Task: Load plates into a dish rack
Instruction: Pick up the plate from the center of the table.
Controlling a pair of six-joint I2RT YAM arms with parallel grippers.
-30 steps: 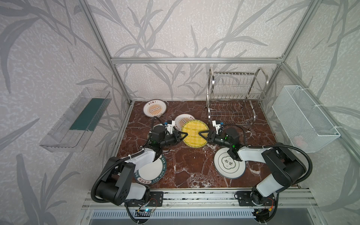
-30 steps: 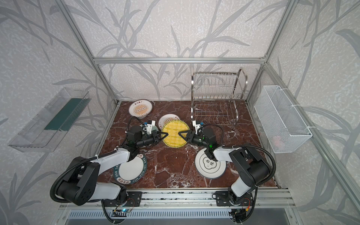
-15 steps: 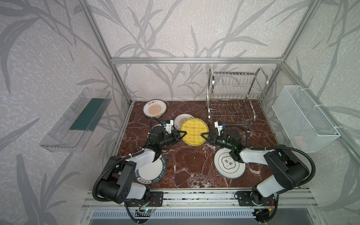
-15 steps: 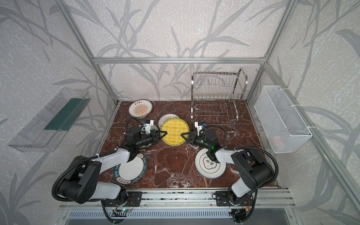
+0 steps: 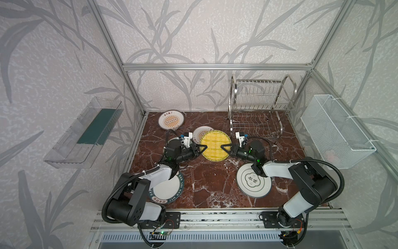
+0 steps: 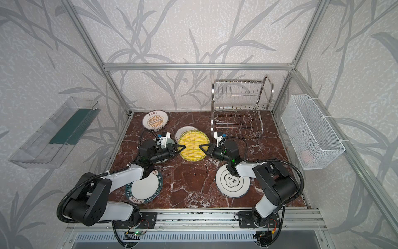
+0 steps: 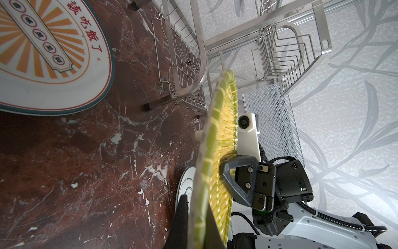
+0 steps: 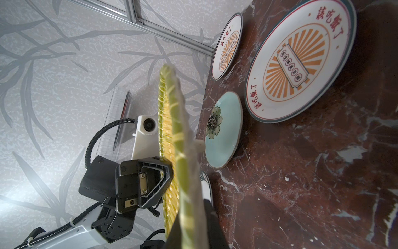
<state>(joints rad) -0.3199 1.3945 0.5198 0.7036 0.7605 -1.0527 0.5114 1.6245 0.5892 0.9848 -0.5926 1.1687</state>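
- yellow woven plate (image 5: 215,145) hangs roughly flat above the table (image 5: 211,185), just in front of the dish rack (image 5: 258,112).
- left gripper (image 5: 205,147) and right gripper (image 5: 222,147) both have jaws clamped on its opposite rims.
- risk: uneven pulls could twist it loose onto the sunburst plate (image 5: 199,132) below.

Top views look down from high — wrist views close, sharing yellow plate (image 7: 225,129).

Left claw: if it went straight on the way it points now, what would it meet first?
The left claw grips the yellow woven-look plate; straight across it, probably the right claw on the opposite rim.
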